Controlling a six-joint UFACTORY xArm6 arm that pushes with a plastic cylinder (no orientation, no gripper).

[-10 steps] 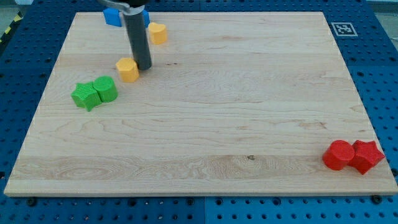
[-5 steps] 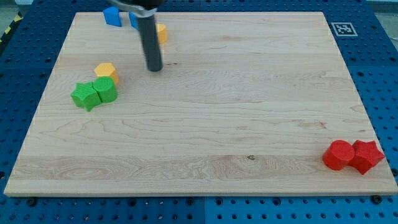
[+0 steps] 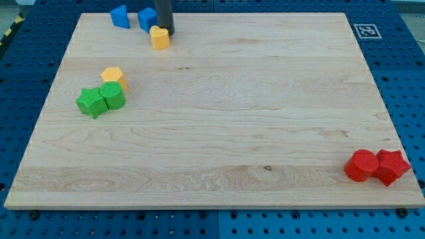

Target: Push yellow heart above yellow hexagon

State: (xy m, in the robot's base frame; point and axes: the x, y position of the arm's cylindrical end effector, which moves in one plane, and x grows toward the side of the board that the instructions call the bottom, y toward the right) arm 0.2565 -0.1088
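The yellow heart [image 3: 159,38] lies near the view's top left on the wooden board [image 3: 219,113]. My tip [image 3: 166,33] stands just above and right of it, touching or almost touching its upper right edge. The yellow hexagon [image 3: 113,77] lies lower and further left, against the top of a green block [image 3: 113,96]. The heart is up and to the right of the hexagon, well apart from it.
A green star-like block [image 3: 91,103] sits next to the green block. Two blue blocks [image 3: 120,16] [image 3: 147,18] lie at the board's top edge, the right one just left of the rod. A red cylinder [image 3: 362,165] and a red star [image 3: 391,166] lie at the bottom right corner.
The rod moved from beside the hexagon up to the top right of the heart. The hexagon slid down-left against the green block. The heart shifted slightly left and down.
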